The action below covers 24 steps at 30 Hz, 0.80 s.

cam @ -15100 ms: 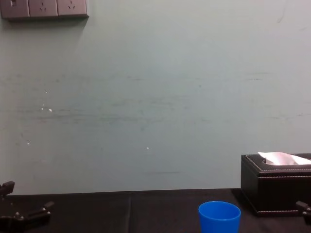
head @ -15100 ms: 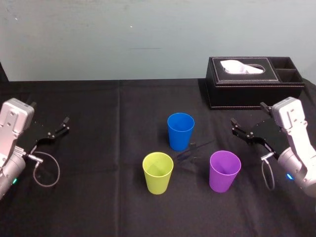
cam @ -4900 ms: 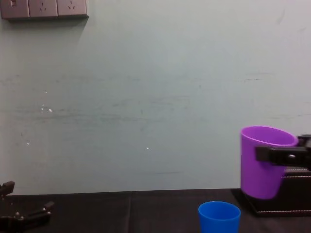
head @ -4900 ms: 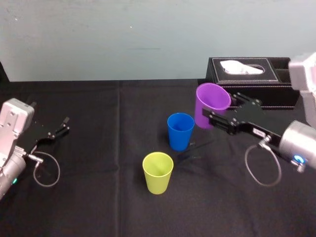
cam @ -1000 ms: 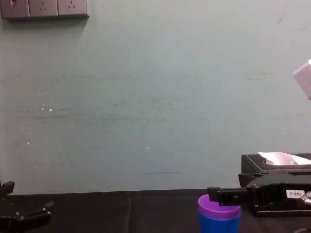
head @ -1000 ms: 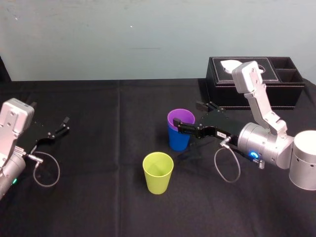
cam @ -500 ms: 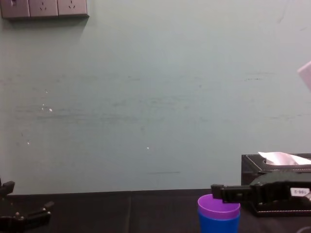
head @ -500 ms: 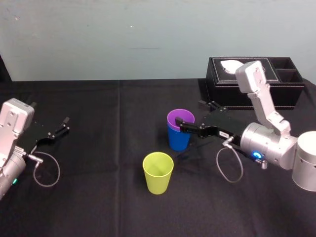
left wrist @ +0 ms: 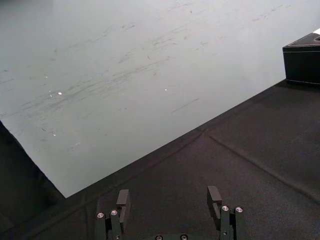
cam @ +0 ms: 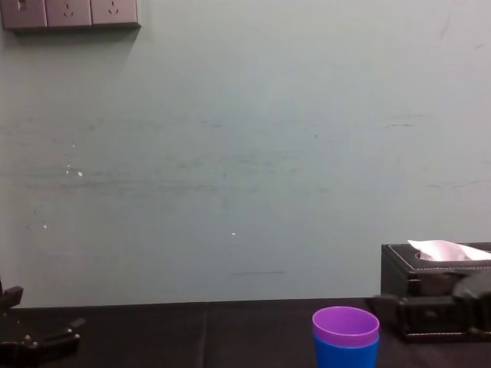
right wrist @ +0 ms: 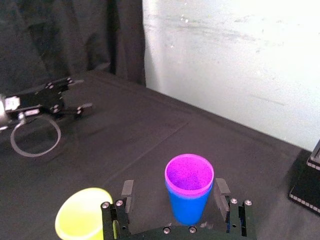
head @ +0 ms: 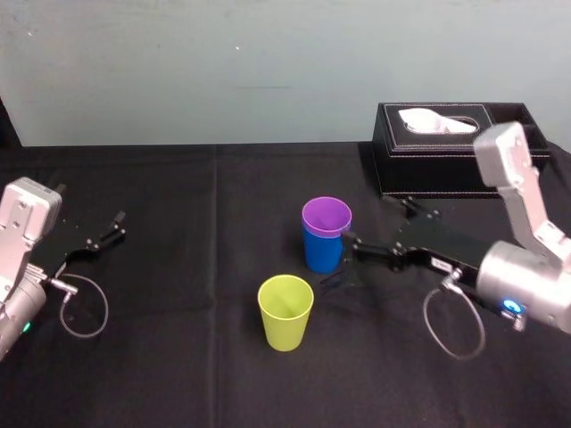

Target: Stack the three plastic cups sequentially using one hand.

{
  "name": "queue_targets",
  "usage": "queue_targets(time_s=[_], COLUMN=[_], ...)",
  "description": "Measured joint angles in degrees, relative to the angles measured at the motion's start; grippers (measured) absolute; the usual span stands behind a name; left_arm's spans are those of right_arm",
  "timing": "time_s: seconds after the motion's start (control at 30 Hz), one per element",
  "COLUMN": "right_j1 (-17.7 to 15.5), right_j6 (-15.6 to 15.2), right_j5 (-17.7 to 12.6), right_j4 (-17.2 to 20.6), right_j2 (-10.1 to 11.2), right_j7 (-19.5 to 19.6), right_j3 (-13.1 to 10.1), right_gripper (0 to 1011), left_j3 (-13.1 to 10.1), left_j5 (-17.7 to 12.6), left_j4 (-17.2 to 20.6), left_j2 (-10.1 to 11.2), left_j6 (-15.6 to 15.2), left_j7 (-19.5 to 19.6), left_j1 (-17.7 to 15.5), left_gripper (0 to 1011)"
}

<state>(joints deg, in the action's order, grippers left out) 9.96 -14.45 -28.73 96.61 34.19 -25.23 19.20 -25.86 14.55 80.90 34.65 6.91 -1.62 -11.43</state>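
Note:
The purple cup (head: 326,216) sits nested inside the blue cup (head: 321,253) at the table's middle; the pair stands upright in the chest view too, purple cup (cam: 345,325) over blue cup (cam: 345,353). The yellow-green cup (head: 285,311) stands alone, nearer me and slightly left. My right gripper (head: 377,224) is open just right of the nested pair, touching neither cup. In the right wrist view its fingers (right wrist: 127,193) flank the blue cup (right wrist: 187,207), which stands beyond their tips, with the yellow-green cup (right wrist: 82,219) off to one side. My left gripper (head: 114,227) rests open at the far left.
A black leather tissue box (head: 455,152) stands at the back right, behind my right arm. A black cloth (head: 196,357) covers the table. A wire loop (head: 85,308) hangs by the left wrist. The left gripper (left wrist: 168,192) faces bare cloth and wall.
My right gripper has drawn back to the right, away from the nested cups. The purple cup stays seated in the blue one. The left arm has not moved.

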Motion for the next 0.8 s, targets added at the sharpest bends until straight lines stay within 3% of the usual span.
queue_targets(time_s=[0.4, 0.8], right_j1=[-6.8, -7.8], right_j6=[2.3, 4.0], right_j5=[-4.0, -3.2], right_j4=[4.4, 4.4], right_j2=[6.9, 9.7], right_j7=[-3.8, -6.9], right_j3=[-1.4, 2.7], right_gripper=[1004, 1004], left_j3=[0.0, 0.0], left_j5=[0.0, 0.0], left_j4=[0.0, 0.0], left_j2=[0.0, 0.0], left_j6=[0.0, 0.0], left_j7=[0.0, 0.0], left_j1=[0.0, 0.0], left_gripper=[1010, 1010])
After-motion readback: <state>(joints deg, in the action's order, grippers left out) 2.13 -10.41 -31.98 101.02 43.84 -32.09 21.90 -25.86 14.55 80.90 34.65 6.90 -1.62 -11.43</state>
